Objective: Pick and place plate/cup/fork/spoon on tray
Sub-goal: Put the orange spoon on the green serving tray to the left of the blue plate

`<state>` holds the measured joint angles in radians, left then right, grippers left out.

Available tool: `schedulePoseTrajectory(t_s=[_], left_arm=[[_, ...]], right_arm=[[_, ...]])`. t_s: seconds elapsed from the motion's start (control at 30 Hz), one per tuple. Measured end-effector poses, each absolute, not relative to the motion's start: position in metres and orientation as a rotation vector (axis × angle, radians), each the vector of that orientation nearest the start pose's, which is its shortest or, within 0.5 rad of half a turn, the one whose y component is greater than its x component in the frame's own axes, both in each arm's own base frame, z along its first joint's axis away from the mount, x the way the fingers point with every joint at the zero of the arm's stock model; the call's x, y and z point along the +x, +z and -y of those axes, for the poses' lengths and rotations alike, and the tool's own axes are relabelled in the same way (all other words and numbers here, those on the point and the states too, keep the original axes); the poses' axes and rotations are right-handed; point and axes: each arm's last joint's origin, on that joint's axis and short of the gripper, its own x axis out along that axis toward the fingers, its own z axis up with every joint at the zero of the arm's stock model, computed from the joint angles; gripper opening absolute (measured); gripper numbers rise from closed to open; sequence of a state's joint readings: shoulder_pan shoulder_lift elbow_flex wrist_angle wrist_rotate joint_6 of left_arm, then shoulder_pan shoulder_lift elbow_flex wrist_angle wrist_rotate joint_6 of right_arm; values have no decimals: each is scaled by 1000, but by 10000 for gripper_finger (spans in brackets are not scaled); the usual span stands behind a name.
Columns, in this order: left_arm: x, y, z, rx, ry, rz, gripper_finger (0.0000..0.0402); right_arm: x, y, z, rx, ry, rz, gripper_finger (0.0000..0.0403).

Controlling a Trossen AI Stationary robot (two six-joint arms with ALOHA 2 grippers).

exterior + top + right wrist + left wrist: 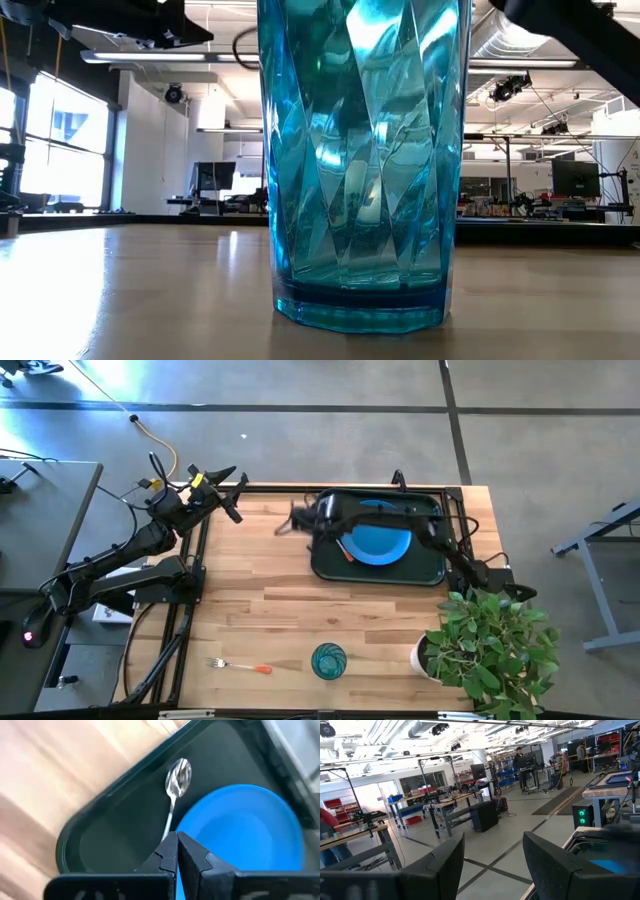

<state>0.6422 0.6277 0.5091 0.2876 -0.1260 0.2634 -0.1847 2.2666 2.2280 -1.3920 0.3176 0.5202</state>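
The dark tray (430,572) lies at the far right of the table, and the blue plate (382,544) lies flat in it. The spoon (178,776) lies in the tray beside the plate, and its orange handle shows in the high view (347,557). My right gripper (177,851) is shut and stands over the spoon's shaft above the tray's left part (328,528). The fork (240,665) and the teal cup (328,660) are on the table near its front edge. My left gripper (492,865) is open and empty at the far left edge (228,492). My right gripper's shut fingers (167,857) point down over the spoon's shaft (171,817) and hide the part behind them. I cannot tell whether they touch the spoon, which lies in the tray.
A potted green plant (495,645) in a white pot stands at the near right corner, close to the cup. The cup fills the low view (365,160). Bare wood lies between the tray and the fork.
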Motion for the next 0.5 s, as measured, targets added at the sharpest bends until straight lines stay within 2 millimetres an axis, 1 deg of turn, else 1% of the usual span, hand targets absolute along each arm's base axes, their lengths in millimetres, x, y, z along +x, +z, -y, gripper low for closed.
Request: schedulePoseTrajectory(t_s=[0.1,0.2,0.27,0.37,0.5], left_arm=[[120,305,-94,293,784,59,193],[119,305,-94,301,794,54,193],[119,305,-94,314,811,45,193],[118,304,-95,326,845,24,193],[118,303,-96,328,878,11,193]], right_arm=[[441,252,118,376,-776,-1297,0],[440,247,133,398,-782,-1298,0],[442,242,137,403,-744,-1310,0],[445,238,135,388,-704,-1303,0],[443,224,134,388,-707,-1336,0]])
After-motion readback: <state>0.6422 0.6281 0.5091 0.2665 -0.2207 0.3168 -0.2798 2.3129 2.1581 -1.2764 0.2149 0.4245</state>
